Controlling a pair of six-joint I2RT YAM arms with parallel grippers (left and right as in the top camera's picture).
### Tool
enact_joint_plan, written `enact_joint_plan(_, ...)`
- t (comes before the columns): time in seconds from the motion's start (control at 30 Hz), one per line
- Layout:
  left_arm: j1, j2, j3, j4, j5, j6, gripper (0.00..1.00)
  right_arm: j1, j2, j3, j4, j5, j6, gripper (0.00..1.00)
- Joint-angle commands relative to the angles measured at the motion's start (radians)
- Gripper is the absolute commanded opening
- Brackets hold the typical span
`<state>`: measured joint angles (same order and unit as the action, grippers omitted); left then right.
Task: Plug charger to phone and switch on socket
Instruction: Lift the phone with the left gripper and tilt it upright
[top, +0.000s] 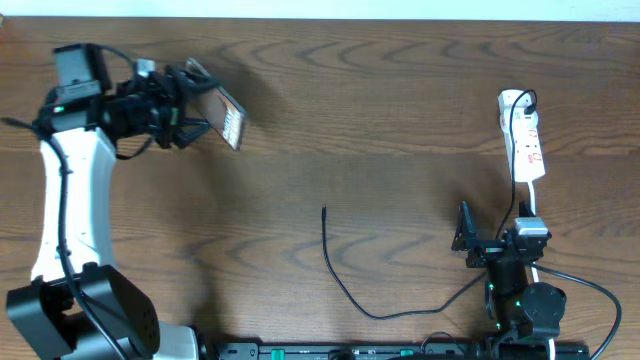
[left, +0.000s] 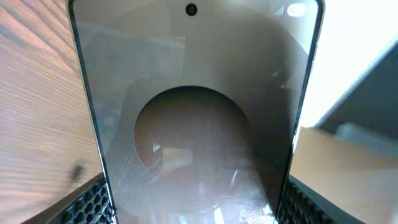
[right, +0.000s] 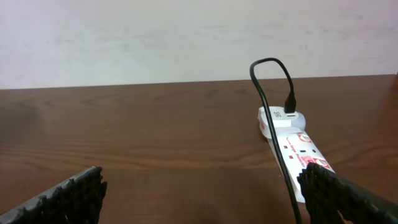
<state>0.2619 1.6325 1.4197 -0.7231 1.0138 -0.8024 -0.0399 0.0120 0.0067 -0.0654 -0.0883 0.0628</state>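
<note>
The phone (top: 228, 117), a black slab, hangs tilted above the table's far left with my left gripper (top: 190, 108) shut on it. In the left wrist view the phone (left: 196, 93) fills the frame with a brown oval on its screen, and the left gripper (left: 196, 214) presses its fingers (left: 93, 200) on both long edges. The charger (top: 345, 285) lies on the wood, its free tip (top: 323, 209) at mid-table. The socket (top: 523, 140) lies at the right. My right gripper (top: 495, 224) stands open just before the socket's (right: 292, 146) near end, the right gripper (right: 205, 199) holding nothing.
A white plug (right: 290, 103) sits in the socket's far end, its cable (right: 273, 124) looping up and running back along the strip. A pale wall rises behind the table's far edge. The wooden table (top: 400, 120) spans the whole view.
</note>
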Motion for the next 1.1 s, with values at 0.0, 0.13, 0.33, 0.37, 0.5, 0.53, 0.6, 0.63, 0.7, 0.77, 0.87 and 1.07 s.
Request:
enact_joint_plan(0.0,0.053,-0.035,0.02,0.024,0.188,-0.267,0.07,0.007,-0.006,-0.001,-0.005,0.008,-0.012,0.99)
enact_joint_plan(0.13,0.094,-0.035,0.02,0.026,0.235,-0.401,0.07,0.007,-0.006,-0.001,-0.005,0.008,-0.012,0.99)
enact_joint_plan(0.33,0.127,-0.035,0.02,0.026,0.29,-0.513,0.07,0.007,-0.006,-0.001,-0.005,0.008,-0.012,0.99)
enact_joint_plan(0.37,0.13,-0.035,0.02,0.026,0.296,-0.518,0.07,0.007,-0.006,-0.001,-0.005,0.008,-0.012,0.99)
enact_joint_plan(0.5,0.13,-0.035,0.02,0.026,0.297,-0.52,0.07,0.007,-0.006,-0.001,-0.005,0.007,-0.012,0.99)
enact_joint_plan(0.53,0.13,-0.035,0.02,0.026,0.297,-0.52,0.07,0.007,-0.006,-0.001,-0.005,0.008,-0.012,0.99)
enact_joint_plan(0.6,0.131,-0.035,0.02,0.026,0.296,-0.519,0.07,0.007,-0.006,-0.001,-0.005,0.008,-0.012,0.99)
enact_joint_plan(0.63,0.13,-0.035,0.02,0.026,0.296,-0.519,0.08,0.007,-0.006,-0.001,-0.005,0.007,-0.012,0.99)
enact_joint_plan(0.7,0.13,-0.035,0.02,0.026,0.296,-0.519,0.08,0.007,-0.006,-0.001,-0.005,0.008,-0.012,0.99)
enact_joint_plan(0.77,0.13,-0.035,0.02,0.026,0.296,-0.519,0.07,0.007,-0.006,-0.001,-0.005,0.008,-0.012,0.99)
enact_joint_plan(0.87,0.13,-0.035,0.02,0.026,0.296,-0.519,0.08,0.007,-0.006,-0.001,-0.005,0.007,-0.012,0.99)
enact_joint_plan(1.07,0.13,-0.035,0.02,0.026,0.296,-0.516,0.07,0.007,-0.006,-0.001,-0.005,0.008,-0.012,0.99)
